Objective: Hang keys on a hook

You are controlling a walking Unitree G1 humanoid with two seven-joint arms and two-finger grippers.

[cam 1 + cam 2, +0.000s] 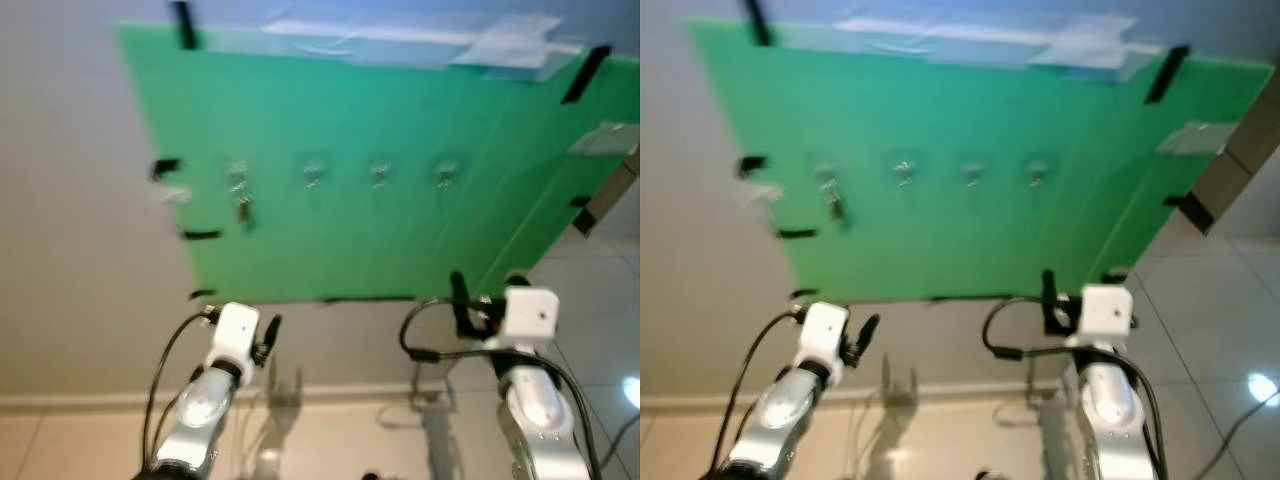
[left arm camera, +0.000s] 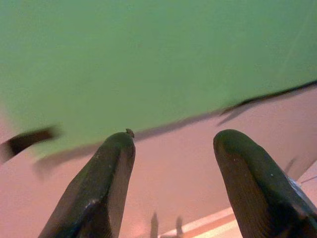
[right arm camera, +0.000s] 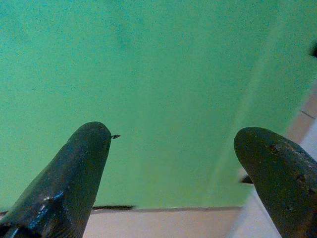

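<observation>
On the leftmost hook (image 1: 237, 170) of the green board (image 1: 400, 240) hangs a small dark bunch that looks like the keys (image 1: 242, 204), though the blur makes this uncertain; they dangle just under the hook, against the board. Keys of this kind are likely light, hard and slick, prone to swing and jingle apart, so the ring or loop at the top would be the sound place to pinch, not the blades.

Four hooks sit in one row across the board: the leftmost loaded, the second hook (image 1: 313, 174), third hook (image 1: 379, 175) and fourth hook (image 1: 446, 175) bare. One set of keys can be counted. Several strips of black tape (image 1: 585, 72) pin the board's edges to the pale wall (image 1: 80, 220).

Below the board, the left gripper (image 2: 171, 148) is spread wide with nothing between its fingers, aimed at the board's lower edge. The right gripper (image 3: 173, 139) is likewise parted and empty, facing the green surface.
</observation>
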